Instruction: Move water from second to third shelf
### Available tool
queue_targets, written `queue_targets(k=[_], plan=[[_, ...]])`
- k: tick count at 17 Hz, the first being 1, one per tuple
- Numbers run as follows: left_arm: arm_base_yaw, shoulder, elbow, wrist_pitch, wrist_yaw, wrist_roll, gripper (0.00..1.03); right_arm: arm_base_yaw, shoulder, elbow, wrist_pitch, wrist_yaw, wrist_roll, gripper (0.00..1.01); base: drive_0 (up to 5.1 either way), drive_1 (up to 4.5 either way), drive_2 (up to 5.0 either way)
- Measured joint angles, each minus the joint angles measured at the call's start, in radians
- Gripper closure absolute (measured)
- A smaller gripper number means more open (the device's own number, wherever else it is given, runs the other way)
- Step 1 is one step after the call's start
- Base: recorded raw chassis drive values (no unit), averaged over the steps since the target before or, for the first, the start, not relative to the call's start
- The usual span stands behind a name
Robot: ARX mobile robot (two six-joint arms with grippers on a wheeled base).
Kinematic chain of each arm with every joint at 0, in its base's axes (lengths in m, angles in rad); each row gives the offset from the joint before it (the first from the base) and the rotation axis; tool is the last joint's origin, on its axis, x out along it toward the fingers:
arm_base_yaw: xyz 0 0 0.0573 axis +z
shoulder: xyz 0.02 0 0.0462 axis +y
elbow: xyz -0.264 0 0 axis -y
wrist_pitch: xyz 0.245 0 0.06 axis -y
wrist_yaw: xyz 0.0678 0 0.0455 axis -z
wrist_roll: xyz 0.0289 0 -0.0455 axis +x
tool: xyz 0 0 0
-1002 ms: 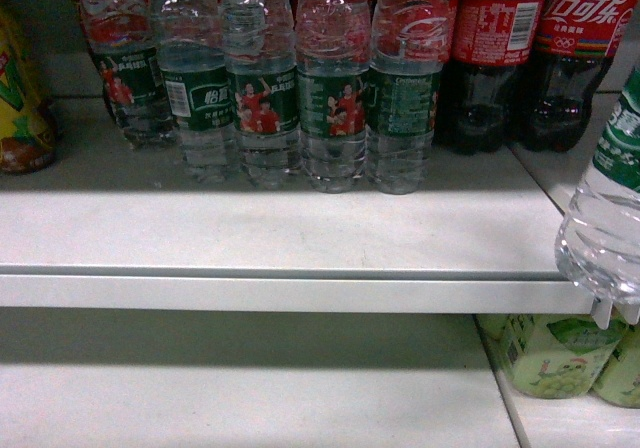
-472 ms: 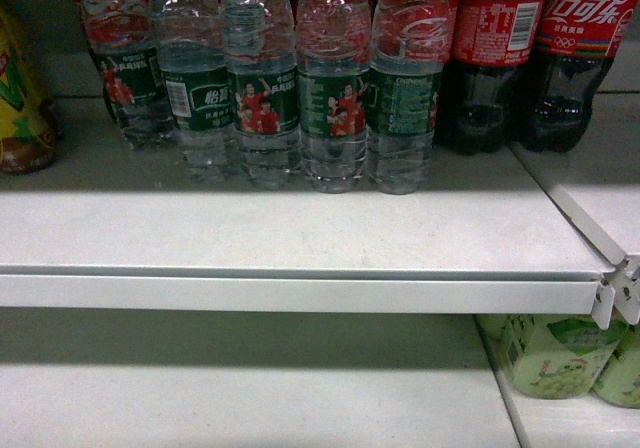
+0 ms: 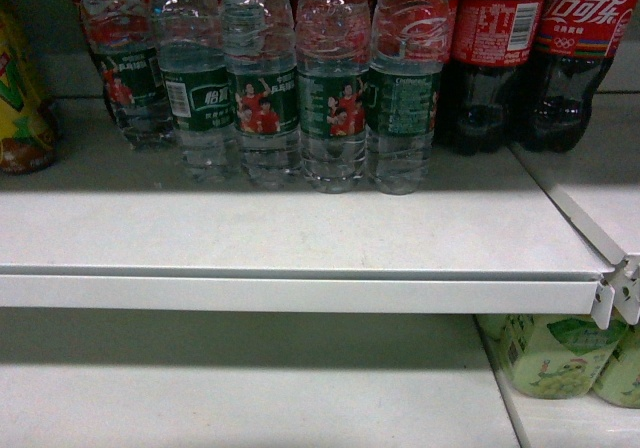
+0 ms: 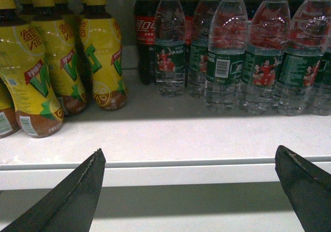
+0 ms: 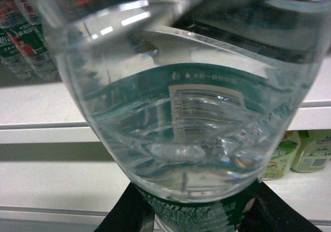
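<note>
Transfer is, I judge, mid-way: one water bottle is off the shelf and wants lowering to the next shelf. Far left stand glossy yellow tea bottles (image 4: 98,56); the left pincer (image 4: 189,190) hangs released before the white metal shelf (image 3: 300,238). A row of ribbed, clear water bottles (image 3: 330,98) with green labels comes next, then dark cola (image 3: 495,58). Rightmost, the right pincer (image 5: 199,211) grasps one water bottle (image 5: 186,113), which fills its wrist view, smooth and curved.

Two dark, matte, wedge-shaped fingers (image 4: 72,201) of the left gripper (image 4: 191,190) are seen, tapering to thin, lighter-edged tips. Black finger bases of the right gripper (image 5: 196,214) are glimpsed.
</note>
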Motion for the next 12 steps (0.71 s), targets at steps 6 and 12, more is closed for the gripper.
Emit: queue_targets(k=[6, 12], plan=[[0.0, 0.0, 0.0, 0.0, 0.0, 0.0, 0.05, -0.027, -0.027, -0.01, -0.021, -0.036, 0.0, 0.68, 0.0, 0.0, 0.0], [0.0, 0.0, 0.0, 0.0, 0.0, 0.0, 0.05, -0.027, -0.027, -0.01, -0.025, -0.037, 0.0, 0.68, 0.0, 0.0, 0.0]])
